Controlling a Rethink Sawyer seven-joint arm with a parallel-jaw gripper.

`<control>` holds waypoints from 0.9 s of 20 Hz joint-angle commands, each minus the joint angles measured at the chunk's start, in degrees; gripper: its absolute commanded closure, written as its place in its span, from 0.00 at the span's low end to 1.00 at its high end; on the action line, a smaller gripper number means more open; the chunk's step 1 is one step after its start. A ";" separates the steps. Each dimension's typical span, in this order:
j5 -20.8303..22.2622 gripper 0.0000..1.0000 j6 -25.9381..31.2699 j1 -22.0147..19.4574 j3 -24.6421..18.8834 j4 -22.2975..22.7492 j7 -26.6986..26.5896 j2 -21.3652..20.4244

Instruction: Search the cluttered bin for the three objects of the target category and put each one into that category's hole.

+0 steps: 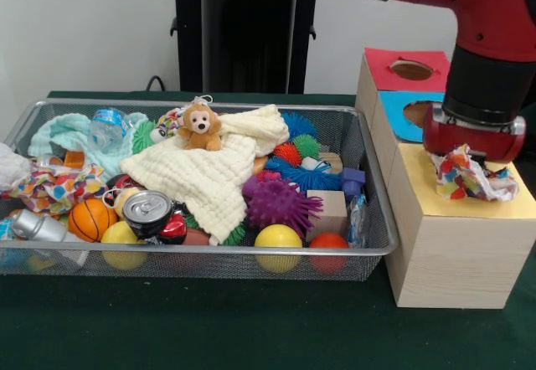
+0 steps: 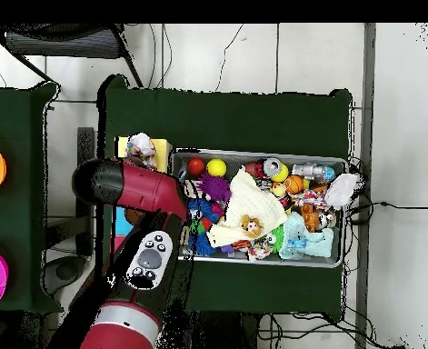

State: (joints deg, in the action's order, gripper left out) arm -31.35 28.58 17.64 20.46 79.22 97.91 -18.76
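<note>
Dotted cloth (image 1: 466, 174) sits bunched on the yellow-topped box (image 1: 469, 244), at three o'clock of the wire bin (image 1: 368, 186), under the gripper (image 1: 473, 144). Jaws hidden, width impossible to tell. Another dotted cloth (image 1: 50, 187) lies at the bin's nine o'clock.

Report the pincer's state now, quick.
Pincer: over the yellow box, right at a dotted cloth there; open or shut cannot be told, its tips are hidden.
</note>
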 commanded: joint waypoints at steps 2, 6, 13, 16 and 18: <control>2.81 1.00 17.31 2.04 1.26 -0.50 16.12 -1.66; 2.53 1.00 18.18 2.23 2.18 -0.70 15.44 -2.66; 2.71 1.00 18.86 3.02 3.75 0.24 14.64 -4.73; 2.09 1.00 15.53 3.10 3.74 0.86 14.19 -4.88; 1.52 1.00 12.44 3.29 3.60 1.66 14.28 -5.16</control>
State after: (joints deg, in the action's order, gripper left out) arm -31.26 37.99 20.97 26.31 77.85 97.91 -23.13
